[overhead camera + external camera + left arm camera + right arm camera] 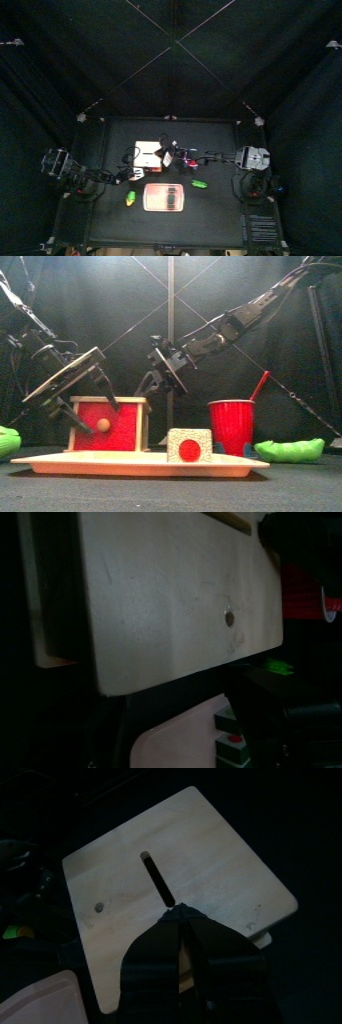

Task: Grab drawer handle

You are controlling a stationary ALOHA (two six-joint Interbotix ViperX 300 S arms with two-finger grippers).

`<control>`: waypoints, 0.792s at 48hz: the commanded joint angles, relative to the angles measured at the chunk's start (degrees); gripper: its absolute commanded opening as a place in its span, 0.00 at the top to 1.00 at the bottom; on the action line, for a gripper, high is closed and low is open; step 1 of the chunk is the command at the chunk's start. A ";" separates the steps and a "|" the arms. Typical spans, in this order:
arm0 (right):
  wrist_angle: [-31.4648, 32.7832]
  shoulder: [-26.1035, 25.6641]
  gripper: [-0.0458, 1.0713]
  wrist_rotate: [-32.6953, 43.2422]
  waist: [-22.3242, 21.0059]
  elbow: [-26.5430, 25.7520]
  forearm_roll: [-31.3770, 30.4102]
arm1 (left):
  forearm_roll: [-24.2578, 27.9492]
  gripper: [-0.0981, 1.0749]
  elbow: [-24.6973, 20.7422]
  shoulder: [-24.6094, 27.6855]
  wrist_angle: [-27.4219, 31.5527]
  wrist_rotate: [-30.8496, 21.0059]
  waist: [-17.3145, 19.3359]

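Two grippers hung by the drawer (108, 425): the left gripper (63, 408), spread wide and empty, sat at its left side, nearer the round handle (102, 425) on the red front, while the right gripper (158, 378), nearly clenched, hovered over the wooden top.

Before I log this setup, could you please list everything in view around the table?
drawer box: one, pale wood with red front, behind the tray
drawer handle: one, pale knob, on the red front
cubes: three, white with red dots, apparently on the tray
cup: one, red, with straw, right of the box
green objects: two, far left and far right
tray: one, pale pink, table front
left gripper: open, by the box's left side
right gripper: shut, above the box
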 commanded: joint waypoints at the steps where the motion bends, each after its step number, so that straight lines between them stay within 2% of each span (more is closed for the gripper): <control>1: 0.00 -0.88 0.66 0.00 -0.53 -0.88 0.00 | -0.18 0.11 -1.32 0.44 0.26 0.18 0.35; 7: 0.00 -0.79 0.66 0.00 -0.53 -0.97 0.00 | -0.18 0.14 -1.85 1.67 0.62 0.09 0.62; 23: 0.00 -0.44 0.66 0.00 -0.44 -1.23 0.00 | -0.18 0.38 -2.20 2.46 0.79 0.18 1.32; 38: 0.53 -0.44 0.66 0.00 -0.26 -1.32 0.00 | 0.09 0.43 -2.02 2.29 1.23 0.26 1.23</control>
